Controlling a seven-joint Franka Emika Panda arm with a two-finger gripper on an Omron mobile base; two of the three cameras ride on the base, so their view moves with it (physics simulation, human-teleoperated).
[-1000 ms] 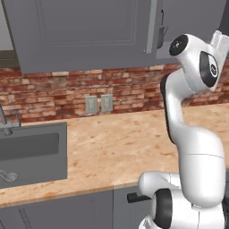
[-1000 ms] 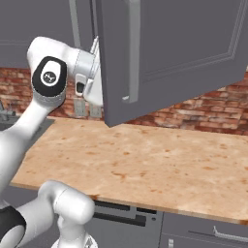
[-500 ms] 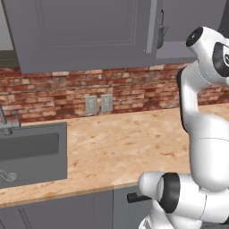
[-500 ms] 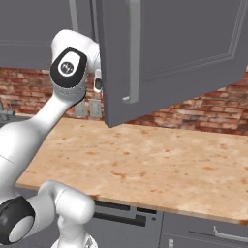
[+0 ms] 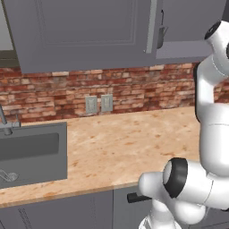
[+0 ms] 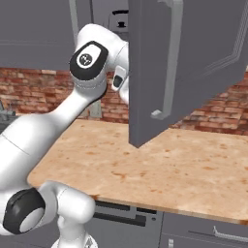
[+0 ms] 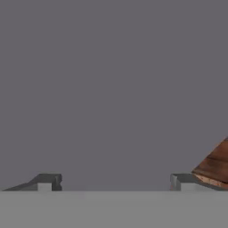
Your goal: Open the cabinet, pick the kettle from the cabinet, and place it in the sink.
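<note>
- Standing wide apart at the bottom of the hand view, the two tips of the gripper (image 7: pixel 116 180) have nothing between them; the jaws are open and empty.
- Ahead of the gripper in the hand view is flat dark grey surface, with a wedge of brick wall (image 7: pixel 216 167) at the lower right corner.
- In the right base view the cabinet (image 6: pixel 184 63) has one door swung out toward the camera, its long slim bar handle (image 6: pixel 169 63) running vertically down the door's face.
- The white arm (image 6: pixel 89 63) reaches up behind that open door in the right base view, and the hand is hidden by the door's edge.
- At the top of the right base view, just left of the open door, a small dark shape sits inside the cabinet; I cannot tell whether it is the kettle.
- In the left base view the cabinet's other door (image 5: pixel 85 31) is shut, and the cabinet's open inside appears beside it.
- The sink (image 5: pixel 31 152) is set into the wood-look counter (image 5: pixel 129 143) at the far left of the left base view, well apart from the arm, its faucet (image 5: pixel 4 120) at the back edge.
- Two grey wall outlets (image 5: pixel 99 103) sit on the brick backsplash above the counter.
</note>
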